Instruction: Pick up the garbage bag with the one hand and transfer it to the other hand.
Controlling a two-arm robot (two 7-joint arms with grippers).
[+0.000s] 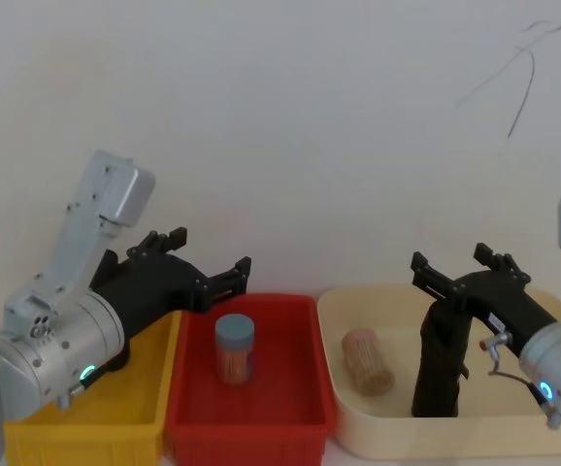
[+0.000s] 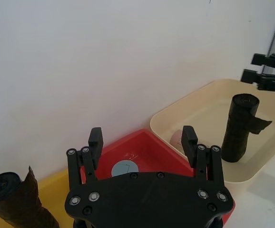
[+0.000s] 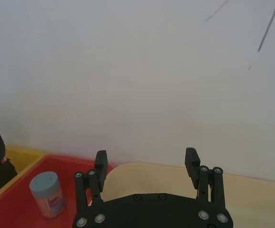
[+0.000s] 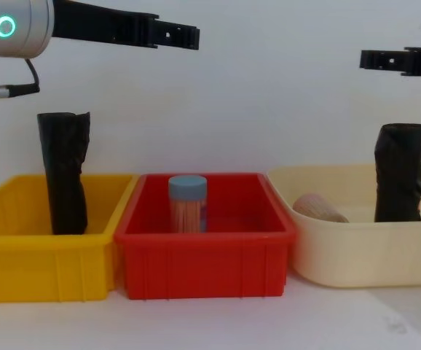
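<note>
The garbage bag (image 4: 400, 175) is a black roll standing upright in the cream tray (image 4: 356, 251) on the right, also seen in the head view (image 1: 441, 359) and the left wrist view (image 2: 240, 126). My right gripper (image 1: 452, 260), on the blue-ringed arm, hangs open just above the bag's top without touching it (image 4: 374, 60) (image 3: 146, 157). My left gripper (image 1: 208, 254), on the green-ringed arm, is open and empty, held high over the seam between the yellow and red bins (image 4: 185, 33) (image 2: 142, 135).
A second black roll with a loose pointed flap (image 4: 63, 171) stands in the yellow bin (image 4: 50, 251). A blue-lidded jar (image 4: 188, 204) stands in the red bin (image 4: 203, 255). A tan jar (image 1: 368, 361) lies in the cream tray. A white wall rises close behind.
</note>
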